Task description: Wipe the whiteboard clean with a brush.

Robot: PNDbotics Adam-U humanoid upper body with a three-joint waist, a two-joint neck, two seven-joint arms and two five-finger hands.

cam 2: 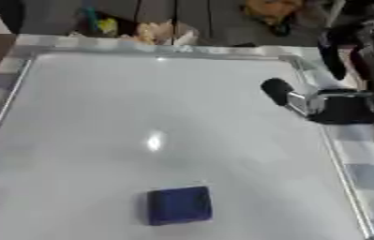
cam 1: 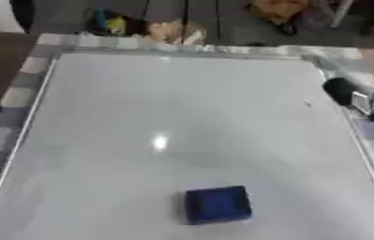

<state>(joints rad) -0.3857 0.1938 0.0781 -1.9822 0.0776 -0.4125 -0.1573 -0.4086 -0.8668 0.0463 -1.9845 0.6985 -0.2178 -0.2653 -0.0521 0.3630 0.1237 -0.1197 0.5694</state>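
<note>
Fingers of the robot's right hand [cam 1: 362,98] can't be read in the left eye view: only a black rounded tip and a silver segment poke in at the right edge, over the right rim of the large white rectangular whiteboard with a silver frame [cam 1: 55,65]. Nothing is in the hand as far as I can see. Small dark-blue square brush block [cam 1: 216,205] sits flat on the board, near edge, slightly right of centre, well apart from the hand. One tiny dark speck [cam 1: 308,103] shows on the board's right side; otherwise the surface looks blank, with a glare spot mid-board. Left hand not visible in this view.

Right eye view: more of the right hand shows, black and silver, hanging at the board's right rim about mid-depth; one rounded black tip points left over the board surface. Whether the fingers are curled or straight, cannot tell; it holds nothing I can make out. The brush lies near and left of that hand, diagonally toward the near edge. Its outline is close to square, so no clear long axis; sides sit roughly parallel to the board's frame. Left hand absent here too, so the right hand is the only one placed to reach. Judgement: grasp not yet made, wiping not started; next move needs a reach near-left and down.
</note>
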